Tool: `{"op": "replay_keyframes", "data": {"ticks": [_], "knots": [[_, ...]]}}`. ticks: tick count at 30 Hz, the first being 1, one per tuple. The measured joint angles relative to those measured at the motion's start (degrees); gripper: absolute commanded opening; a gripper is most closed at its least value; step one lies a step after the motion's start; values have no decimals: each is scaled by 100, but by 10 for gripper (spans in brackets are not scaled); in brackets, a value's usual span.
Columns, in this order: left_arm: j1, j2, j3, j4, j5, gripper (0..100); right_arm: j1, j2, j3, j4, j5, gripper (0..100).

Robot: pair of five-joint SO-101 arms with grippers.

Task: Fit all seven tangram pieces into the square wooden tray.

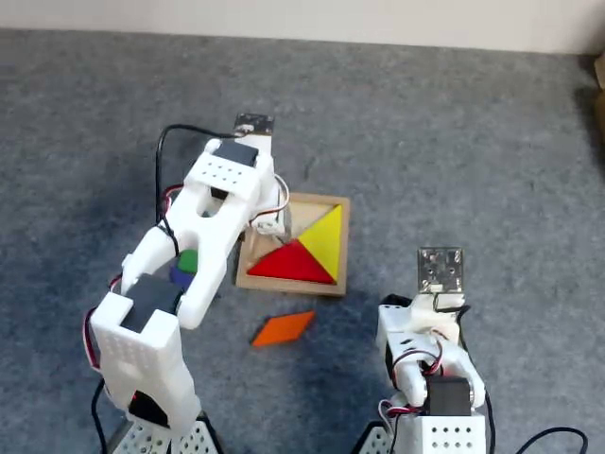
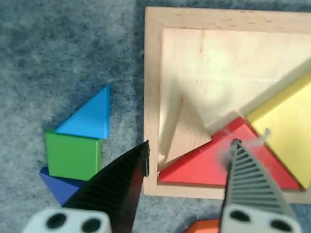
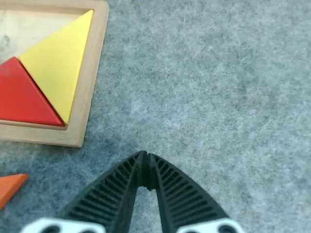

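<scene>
Status by view, high view first. Mid-table, wooden tray [image 1: 342, 248] with red triangle [image 1: 293, 263] and yellow triangle [image 1: 326, 236] seated flat along its near and right sides. Stretched over the tray's left edge, left arm [image 1: 203, 236], probably to work the unfilled left half. Loose on the carpet just in front of the tray, orange parallelogram [image 1: 283, 328]. Peeking out under that arm, beside the tray, green square [image 1: 188, 260] and dark blue piece [image 1: 178, 277]. Folded back and well apart from the tray, right arm [image 1: 430, 374], likely to leave room for the other one.

Left wrist view: left jaws open, gripping nothing, straddling the tray's rim. Black one outside on the carpet side, pale one over the red triangle. Beyond them, plain wood triangle [image 2: 187, 133] inside the tray, against the left wall and touching the red. Looks tilted rather than flat, can't confirm; probably needs a nudge to seat. Just outside the tray, light blue triangle [image 2: 90, 116] touching the green square, dark blue piece tucked behind, all within easy reach of this arm.

Right wrist view: right jaws shut tip to tip, nothing between, hanging over carpet beside the tray's corner.

Surface: table under grey short-pile carpet [image 1: 454, 123], grippy, so pieces unlikely to slide on a push. Pale wall [image 1: 378, 17] along the far edge. Roughly two of seven seated.
</scene>
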Motion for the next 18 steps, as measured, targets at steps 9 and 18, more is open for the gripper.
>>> {"op": "replay_keyframes", "data": {"ticks": [9, 18], "knots": [[-202, 176, -70, -264, -185, 252, 0, 0, 0, 0, 0, 5], [-440, 853, -158, -281, -299, 252, 18, 0, 0, 0, 0, 5]]}}
